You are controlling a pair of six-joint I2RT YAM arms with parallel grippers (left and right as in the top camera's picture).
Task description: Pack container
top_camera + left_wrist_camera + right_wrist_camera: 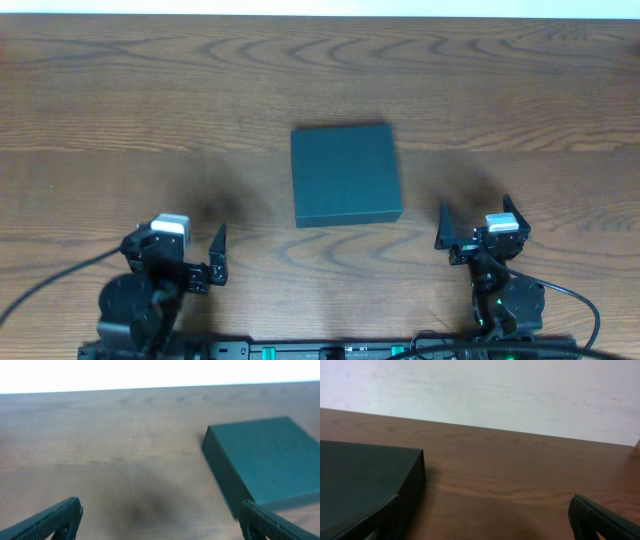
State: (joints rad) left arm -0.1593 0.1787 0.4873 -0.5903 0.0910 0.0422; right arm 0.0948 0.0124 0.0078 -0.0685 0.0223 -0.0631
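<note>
The container [346, 174] is a dark teal-green box with its lid shut, lying flat in the middle of the wooden table. It also shows at the right in the left wrist view [265, 462] and at the left in the right wrist view [360, 477]. My left gripper [185, 250] is open and empty near the front edge, to the box's front left; its fingers frame bare wood [160, 525]. My right gripper [477, 222] is open and empty just right of the box's front right corner [480, 527]. Neither touches the box.
Wooden table [150, 100] all round the box, with a white wall beyond its far edge [520, 395]. The arm bases and cables [330, 350] lie along the front edge. No small items show.
</note>
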